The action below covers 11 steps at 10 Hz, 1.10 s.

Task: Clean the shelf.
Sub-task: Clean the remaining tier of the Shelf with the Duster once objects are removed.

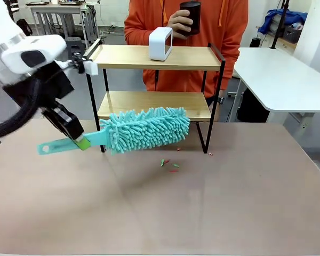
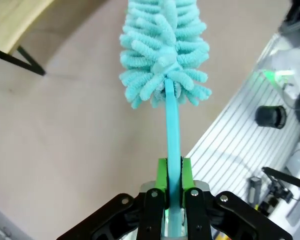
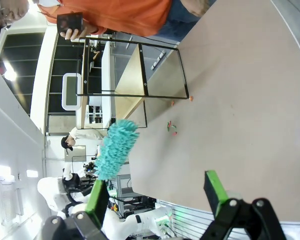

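Cleaning looks about finished: the left fingers clamp the teal duster by its handle, head beside the lower board of the shelf at the desk's far edge, swept-off scraps litter the desk, and the right fingers gape empty.

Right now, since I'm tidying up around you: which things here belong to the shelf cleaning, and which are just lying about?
Job: shelf, teal duster clamped in the left tool, probably the scraps before it.
Lying about: white box on the top board, black cup in the person's hand.
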Available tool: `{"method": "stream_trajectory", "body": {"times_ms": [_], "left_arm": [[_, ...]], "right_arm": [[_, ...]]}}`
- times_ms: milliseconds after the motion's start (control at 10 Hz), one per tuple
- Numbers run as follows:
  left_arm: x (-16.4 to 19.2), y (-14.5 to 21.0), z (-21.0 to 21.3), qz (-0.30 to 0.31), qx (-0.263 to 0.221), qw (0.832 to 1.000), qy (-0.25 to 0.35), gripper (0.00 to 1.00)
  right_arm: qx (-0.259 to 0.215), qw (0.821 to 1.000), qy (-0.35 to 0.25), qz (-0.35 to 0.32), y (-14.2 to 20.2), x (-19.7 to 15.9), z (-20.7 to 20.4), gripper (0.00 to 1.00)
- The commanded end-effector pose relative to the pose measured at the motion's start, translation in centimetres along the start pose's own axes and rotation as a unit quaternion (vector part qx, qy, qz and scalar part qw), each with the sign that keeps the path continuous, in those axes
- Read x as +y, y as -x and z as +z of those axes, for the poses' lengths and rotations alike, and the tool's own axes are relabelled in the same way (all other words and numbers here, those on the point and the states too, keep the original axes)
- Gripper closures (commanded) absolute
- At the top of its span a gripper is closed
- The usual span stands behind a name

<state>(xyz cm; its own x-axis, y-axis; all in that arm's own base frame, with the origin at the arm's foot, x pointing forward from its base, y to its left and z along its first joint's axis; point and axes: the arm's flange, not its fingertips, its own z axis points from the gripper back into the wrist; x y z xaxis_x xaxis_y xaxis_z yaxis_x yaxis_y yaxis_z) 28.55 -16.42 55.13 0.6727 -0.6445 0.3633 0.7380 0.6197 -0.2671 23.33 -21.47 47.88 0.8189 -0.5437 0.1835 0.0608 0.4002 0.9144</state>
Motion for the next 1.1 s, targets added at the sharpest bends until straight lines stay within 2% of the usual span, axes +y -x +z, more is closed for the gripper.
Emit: {"method": "stream_trajectory", "body": {"times_ms": [0,200,400,500,600,700,800,1000], "left_arm": [[2.5,3.6,7.3,-0.027,-0.038,0.994,0.096,0.88],[4.5,7.9,12.7,-0.033,-0.112,0.983,0.145,0.88],[6.5,13.1,16.0,0.018,-0.245,0.957,0.154,0.88],[8.0,15.5,17.1,0.066,-0.314,0.934,0.158,0.88],[9.9,18.1,17.6,0.154,-0.385,0.899,0.140,0.88],[12.0,19.9,17.1,0.236,-0.429,0.862,0.136,0.88],[13.6,20.5,16.2,0.294,-0.430,0.843,0.132,0.88],[16.4,20.9,14.6,0.378,-0.394,0.825,0.144,0.88]], "right_arm": [[-0.005,1.000,-0.011,0.012,-0.3,0.2,-0.1,0.00],[-0.005,1.000,-0.011,0.012,-0.3,0.2,-0.1,0.00],[-0.005,1.000,-0.011,0.012,-0.3,0.2,-0.1,0.00],[-0.005,1.000,-0.011,0.012,-0.3,0.2,-0.1,0.00],[-0.005,1.000,-0.011,0.012,-0.3,0.2,-0.1,0.00],[-0.005,1.000,-0.011,0.012,-0.3,0.2,-0.1,0.00],[-0.005,1.000,-0.011,0.012,-0.3,0.2,-0.1,0.00],[-0.005,1.000,-0.011,0.012,-0.3,0.2,-0.1,0.00]]}}
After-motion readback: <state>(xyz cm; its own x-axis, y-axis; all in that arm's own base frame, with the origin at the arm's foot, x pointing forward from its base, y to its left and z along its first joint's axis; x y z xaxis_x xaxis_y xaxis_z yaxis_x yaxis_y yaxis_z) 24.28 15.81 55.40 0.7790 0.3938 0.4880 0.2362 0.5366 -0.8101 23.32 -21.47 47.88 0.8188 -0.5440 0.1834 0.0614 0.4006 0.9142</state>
